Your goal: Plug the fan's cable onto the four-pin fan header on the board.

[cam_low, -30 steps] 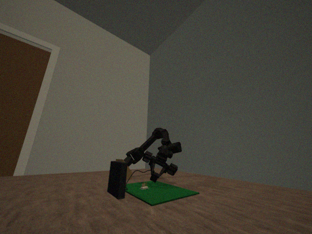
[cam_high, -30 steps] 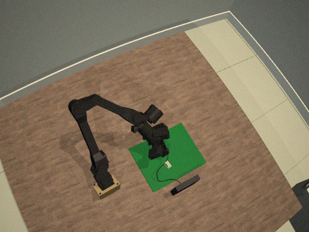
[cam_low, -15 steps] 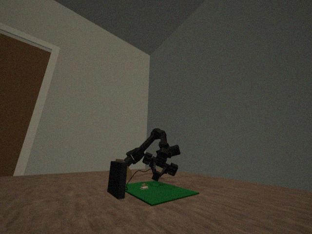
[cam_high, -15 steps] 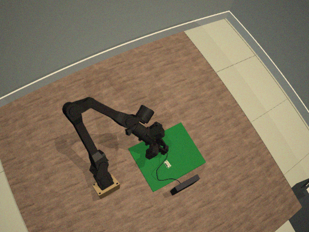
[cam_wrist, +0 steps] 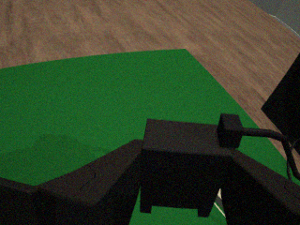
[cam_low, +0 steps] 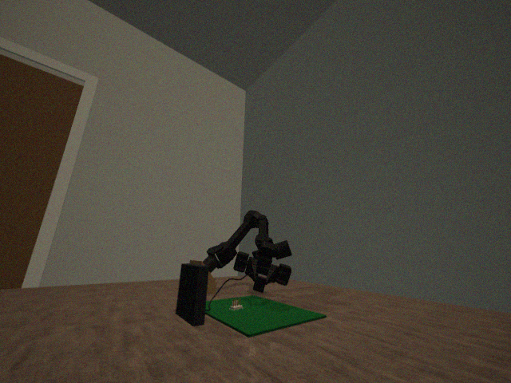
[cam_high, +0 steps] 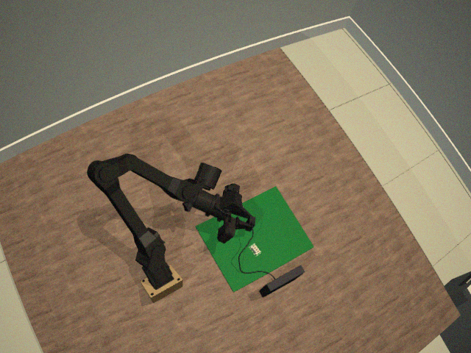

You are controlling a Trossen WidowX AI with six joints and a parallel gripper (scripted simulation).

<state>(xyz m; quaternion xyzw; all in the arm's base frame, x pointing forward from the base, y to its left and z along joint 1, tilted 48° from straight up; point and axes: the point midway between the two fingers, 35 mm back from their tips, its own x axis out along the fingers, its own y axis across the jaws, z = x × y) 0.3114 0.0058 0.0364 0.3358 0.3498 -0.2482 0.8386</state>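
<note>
My gripper (cam_high: 249, 223) (cam_low: 259, 282) is shut on the fan's black plug (cam_wrist: 183, 141) and holds it above the green board (cam_high: 283, 216) (cam_low: 280, 315) (cam_wrist: 94, 98). The plug spans the fingers in the wrist view, and its cable (cam_high: 240, 256) (cam_low: 224, 282) (cam_wrist: 262, 132) leaves from a small block at its right end. The white four-pin header (cam_high: 255, 249) (cam_low: 235, 306) stands on the board, to one side of the held plug and apart from it. In the wrist view only a pale sliver shows beside the right finger; the header is mostly hidden there.
The black slab-shaped fan (cam_high: 283, 281) (cam_low: 192, 293) stands upright just beside the board's edge, near the header, with the cable curving over to it. The arm's base (cam_high: 162, 290) stands on the wooden table on the other side. A dark shape juts in at the wrist view's right edge.
</note>
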